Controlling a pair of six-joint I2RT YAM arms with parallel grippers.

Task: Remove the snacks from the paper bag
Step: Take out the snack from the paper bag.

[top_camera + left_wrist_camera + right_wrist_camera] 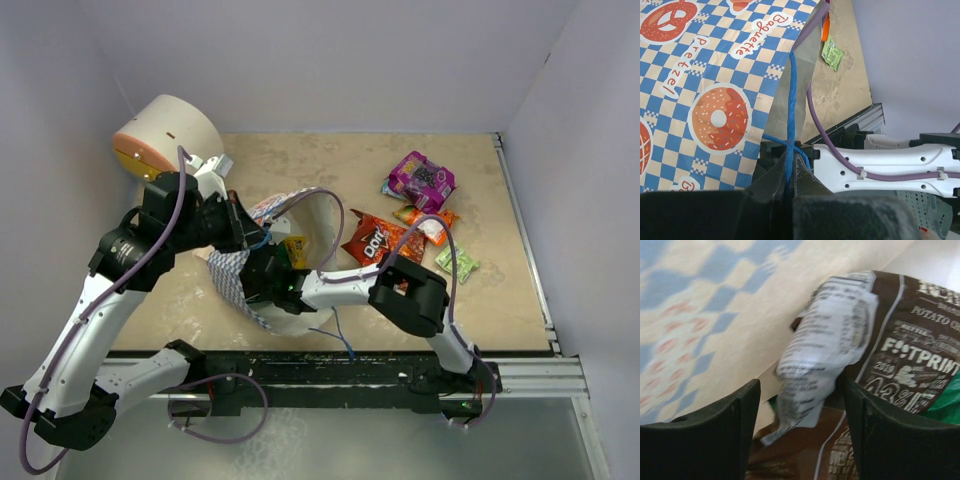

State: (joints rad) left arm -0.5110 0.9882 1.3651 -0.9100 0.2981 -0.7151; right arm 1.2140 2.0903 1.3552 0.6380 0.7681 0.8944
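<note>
The paper bag (310,215) lies on its side mid-table, mouth open; its chequered side fills the left wrist view (715,100). My left gripper (250,236) is shut on the bag's blue cord handle (789,115) at the bag's left rim, fingertips pinched together (789,162). My right gripper (266,280) is inside the bag, open (801,386), its jaws either side of a brown snack packet (900,360) with a crumpled white label; a green packet (946,401) lies beside it. A yellow packet (297,248) shows in the bag mouth. Outside lie the purple pouch (422,178), the red Doritos bag (372,240), the orange packet (426,222) and the light-green packet (456,263).
A big cream cylinder with an orange end (165,135) stands at the back left. White walls enclose the table on three sides. A black rail (400,368) runs along the near edge. The bag's other blue cord (340,338) trails toward the rail.
</note>
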